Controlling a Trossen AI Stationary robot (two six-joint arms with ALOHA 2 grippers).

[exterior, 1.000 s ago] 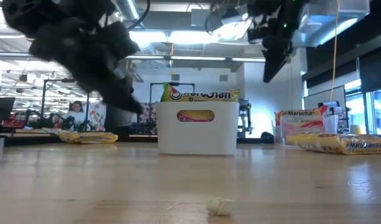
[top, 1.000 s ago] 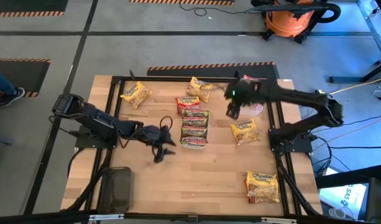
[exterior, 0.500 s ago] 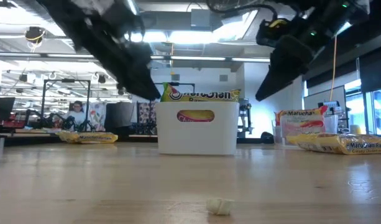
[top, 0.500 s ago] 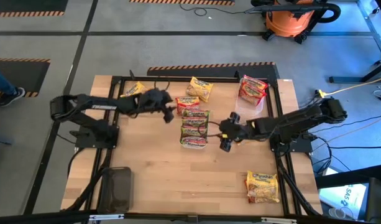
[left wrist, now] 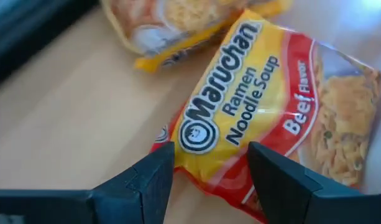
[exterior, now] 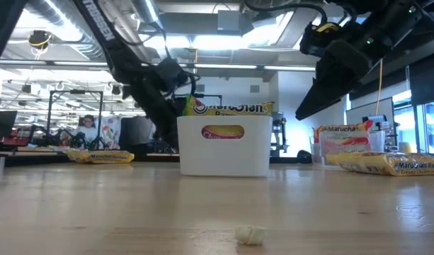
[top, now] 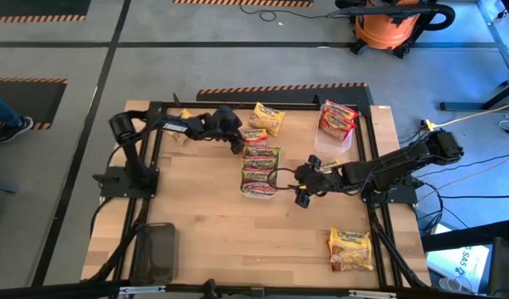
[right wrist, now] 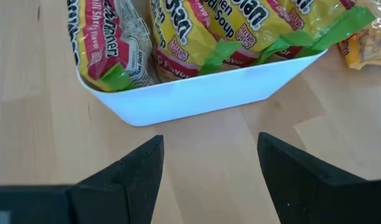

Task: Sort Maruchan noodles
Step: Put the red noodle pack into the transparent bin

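Green-trimmed packets (top: 260, 170) fill the middle white tray; a red beef packet (left wrist: 271, 118) lies flat beside it; yellow ones (top: 350, 249) scattered

A red-and-yellow beef packet (left wrist: 271, 118) with black lettering is showing beside an all-yellow packet (left wrist: 178, 25), while green-edged yellow packets (right wrist: 209, 37) are filling a white tray (right wrist: 202, 93) on the pale wooden table (top: 262, 241), beyond the right gripper's black fingers (right wrist: 134, 174).
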